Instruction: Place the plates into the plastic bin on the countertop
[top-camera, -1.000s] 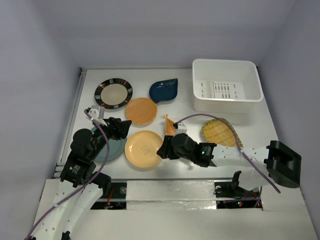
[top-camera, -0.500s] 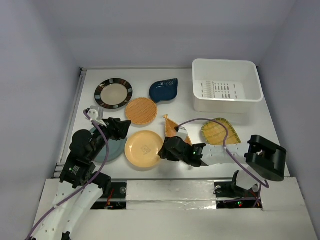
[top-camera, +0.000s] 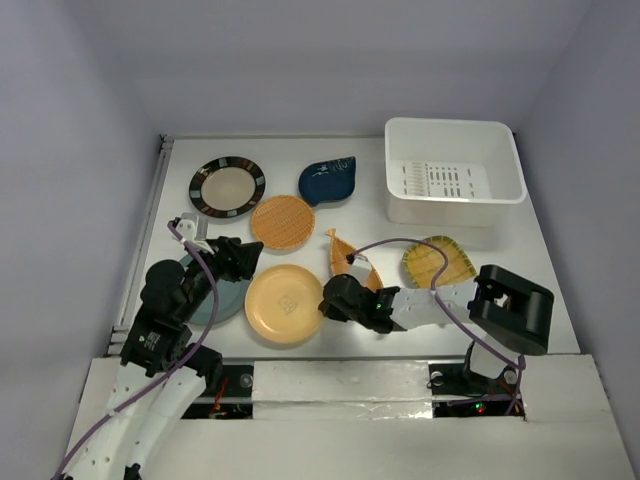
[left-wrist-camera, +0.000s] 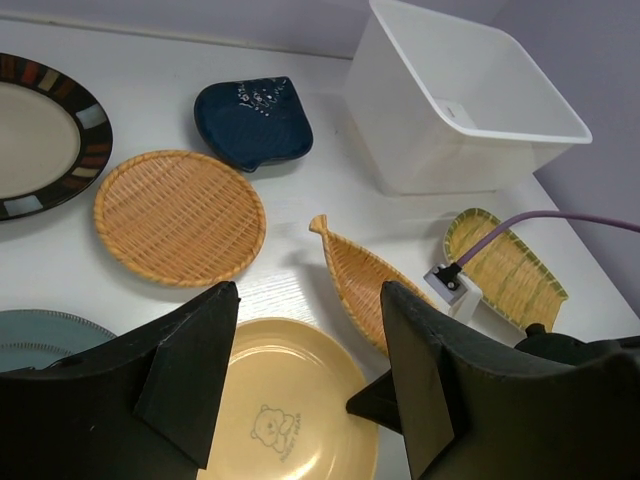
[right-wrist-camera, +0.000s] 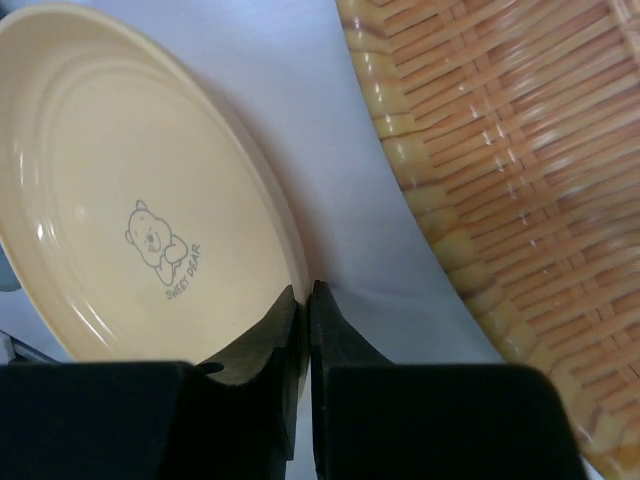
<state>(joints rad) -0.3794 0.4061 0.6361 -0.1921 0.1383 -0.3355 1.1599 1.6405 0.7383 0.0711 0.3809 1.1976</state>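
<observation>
White arms (top-camera: 420, 308) with black joints, black fingers (left-wrist-camera: 190, 370), purple cables (left-wrist-camera: 560, 216).

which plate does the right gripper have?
The plain yellow round plate, the only one with a bear print. The right gripper pinches its rim; the boat-shaped woven dish lies just beside, not gripped.

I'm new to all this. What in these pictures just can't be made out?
Teal plate: top view, the left arm covers most of it.
Boat-shaped dish: top view, the right arm hides its near end.
Right pincer: right wrist view, its own fingers hide whether the yellow plate rim is caught between them.
</observation>
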